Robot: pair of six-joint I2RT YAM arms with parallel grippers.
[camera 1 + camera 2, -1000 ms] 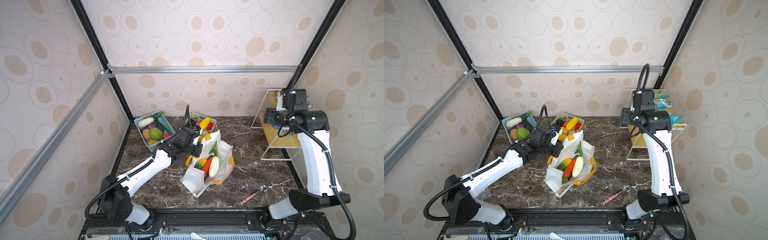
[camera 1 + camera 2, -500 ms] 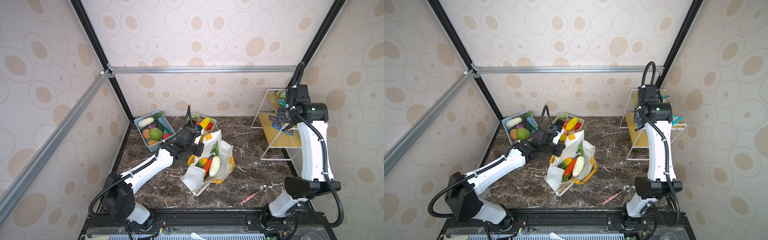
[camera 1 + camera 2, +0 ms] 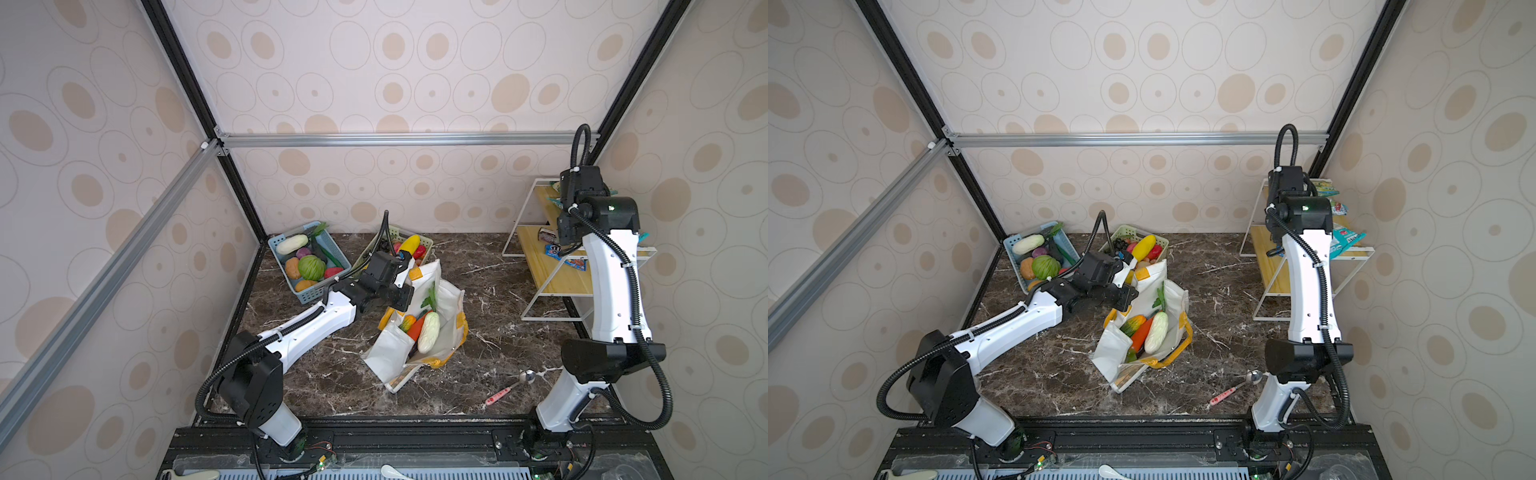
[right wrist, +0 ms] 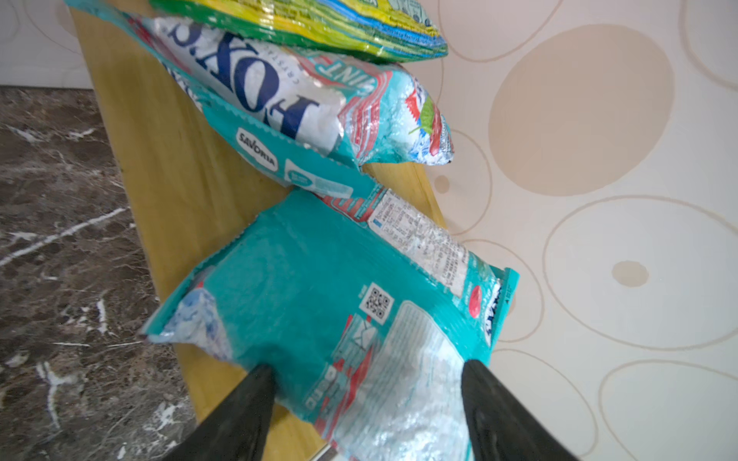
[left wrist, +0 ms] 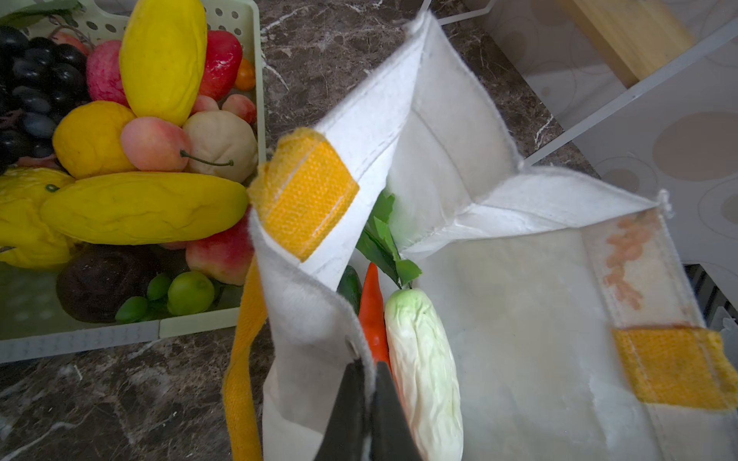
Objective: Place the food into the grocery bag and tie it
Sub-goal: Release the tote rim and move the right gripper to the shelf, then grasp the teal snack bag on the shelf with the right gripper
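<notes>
The large white fabric grocery bag with yellow-orange strap handles [image 3: 392,357] is stood open near the middle of the dark marbled worktop [image 3: 299,374]. A pale white-green toy vegetable [image 5: 423,359] and an orange toy carrot [image 5: 373,315] are already lying inside. Its rim is pinched by the left claw [image 5: 369,365], whose jaws are pressed flat together on the fabric.

The teal crinkly snack packet [image 4: 319,287] is lying on the wooden shelf [image 4: 159,167] at the right of the worktop, partly overhanging the shelf's edge. It is straddled by the right claw [image 4: 367,367], whose jaws are spread wide and not yet closed on it.

The film is judged slippery and air-filled, so a squeeze across the puffed middle could make the packet squirt out and drop off the shelf. A second teal-and-white packet [image 4: 279,99] is touching its far end and could be dragged along. Should the thin pinch on the rim slip, the bag's mouth could fold shut before the packet is brought over.
</notes>
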